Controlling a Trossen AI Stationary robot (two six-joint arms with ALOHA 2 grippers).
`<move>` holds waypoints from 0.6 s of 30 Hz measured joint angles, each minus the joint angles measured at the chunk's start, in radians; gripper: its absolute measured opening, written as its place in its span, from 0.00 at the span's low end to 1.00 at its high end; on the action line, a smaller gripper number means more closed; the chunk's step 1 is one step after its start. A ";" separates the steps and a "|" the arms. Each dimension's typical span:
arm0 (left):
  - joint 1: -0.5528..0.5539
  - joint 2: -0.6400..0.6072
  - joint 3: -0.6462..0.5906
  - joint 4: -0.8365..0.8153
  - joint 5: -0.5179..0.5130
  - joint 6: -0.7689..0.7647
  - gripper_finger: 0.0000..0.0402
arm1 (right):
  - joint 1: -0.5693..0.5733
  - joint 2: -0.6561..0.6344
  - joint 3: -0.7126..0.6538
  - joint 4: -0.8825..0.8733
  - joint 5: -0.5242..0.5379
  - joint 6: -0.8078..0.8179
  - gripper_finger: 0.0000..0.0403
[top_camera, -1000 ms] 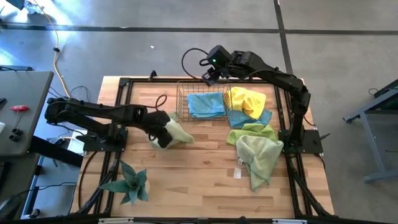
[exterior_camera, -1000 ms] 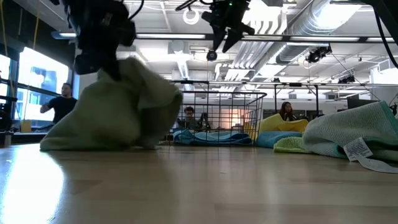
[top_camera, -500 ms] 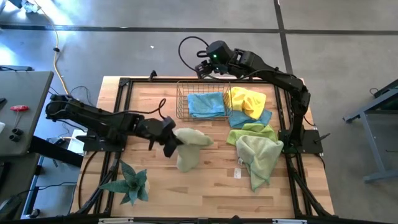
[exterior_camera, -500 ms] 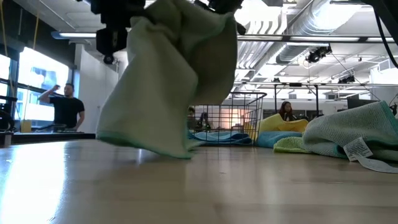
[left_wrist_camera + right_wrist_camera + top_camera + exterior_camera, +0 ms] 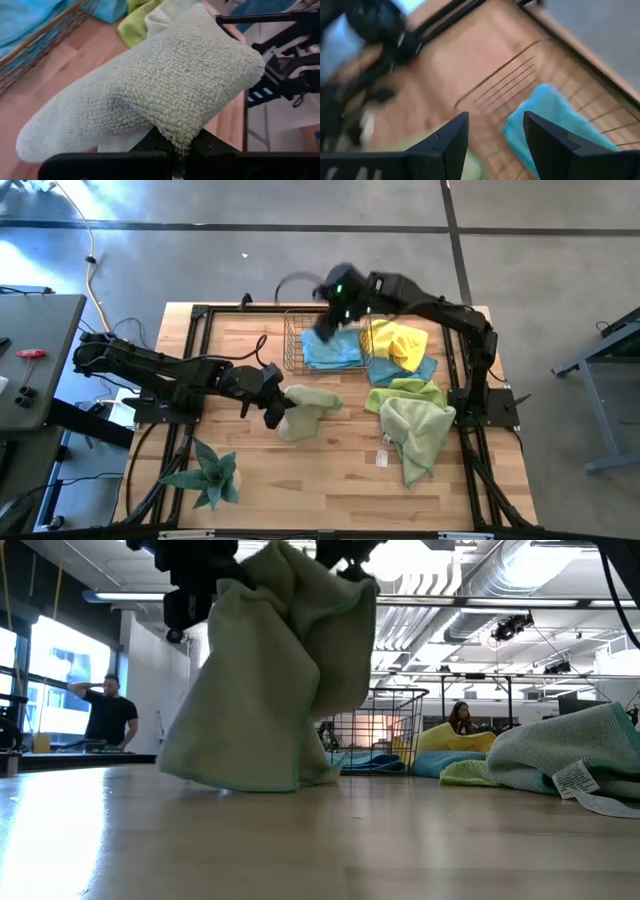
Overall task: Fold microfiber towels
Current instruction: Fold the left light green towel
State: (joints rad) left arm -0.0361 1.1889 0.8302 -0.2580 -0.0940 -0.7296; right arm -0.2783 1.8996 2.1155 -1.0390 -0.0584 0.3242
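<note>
Left claw (image 5: 276,409): I see it clamped on pale towel (image 5: 306,408), near basket (image 5: 295,348).
Right claw (image 5: 330,320): open, over basket.
Risk: bunched towel may drop crumpled.

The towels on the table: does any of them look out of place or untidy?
Yes. The yellow towel lies beside the wire basket, and the others right of it lie crumpled. The left gripper holds the pale green towel bunched, not flat.

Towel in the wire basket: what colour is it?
Light blue towel in the wire basket, clearest in the high view.
</note>
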 joint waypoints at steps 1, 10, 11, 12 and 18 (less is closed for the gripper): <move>0.008 0.000 0.000 -0.014 0.000 0.000 0.00 | 0.030 0.000 0.000 -0.015 0.009 -0.036 0.45; 0.071 0.000 0.002 -0.099 0.078 0.011 0.00 | 0.290 -0.003 0.000 -0.138 0.446 -0.247 0.45; 0.074 0.000 0.008 -0.100 0.090 0.020 0.00 | 0.306 -0.004 0.000 -0.152 0.503 -0.226 0.45; 0.076 0.000 0.015 -0.099 0.102 0.033 0.00 | 0.320 -0.008 0.000 -0.168 0.543 -0.199 0.45; 0.082 0.000 0.086 -0.098 0.119 0.111 0.00 | 0.390 -0.092 0.000 -0.204 0.584 -0.058 0.45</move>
State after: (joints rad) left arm 0.0456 1.1892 0.9165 -0.3557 0.0254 -0.6181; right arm 0.1119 1.8075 2.1155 -1.2429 0.5255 0.2659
